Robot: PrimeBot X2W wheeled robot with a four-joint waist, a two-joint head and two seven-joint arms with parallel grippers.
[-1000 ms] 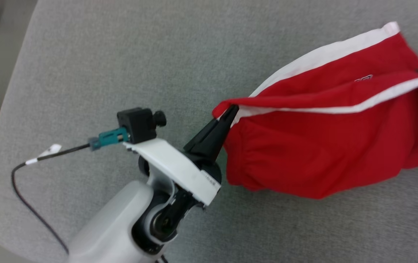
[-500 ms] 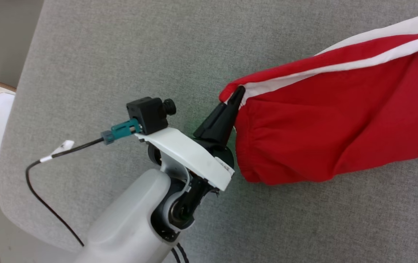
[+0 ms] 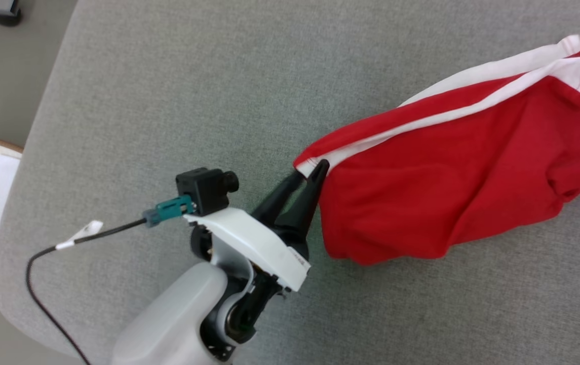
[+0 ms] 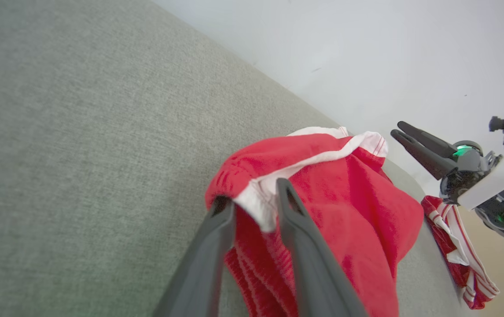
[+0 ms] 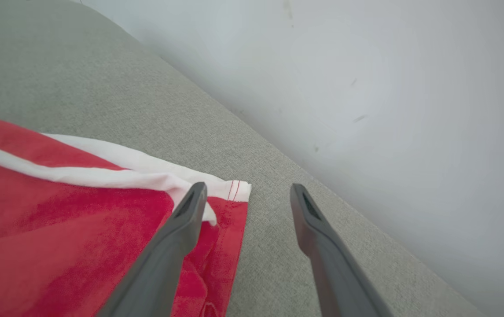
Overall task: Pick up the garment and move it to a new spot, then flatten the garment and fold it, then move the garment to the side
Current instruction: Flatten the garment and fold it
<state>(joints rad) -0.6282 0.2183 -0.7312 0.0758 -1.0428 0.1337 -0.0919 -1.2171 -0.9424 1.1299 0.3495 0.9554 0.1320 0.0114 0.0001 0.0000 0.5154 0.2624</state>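
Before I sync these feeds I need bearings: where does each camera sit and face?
Head view: on the head, looking down at grey cushion and red shorts; left gripper and pale forearm show.
Left wrist view: along the left gripper's fingers, across the shorts toward the white wall; right gripper beyond.
Right wrist view: along the right gripper's fingers, at the shorts' other corner and wall.
Shared: head and left wrist views both show the left gripper at the shorts' striped corner.

No wording is legible anywhere; the tiny print [image 3: 297,259] on the white wrist cover [image 3: 249,238] is too small to read.
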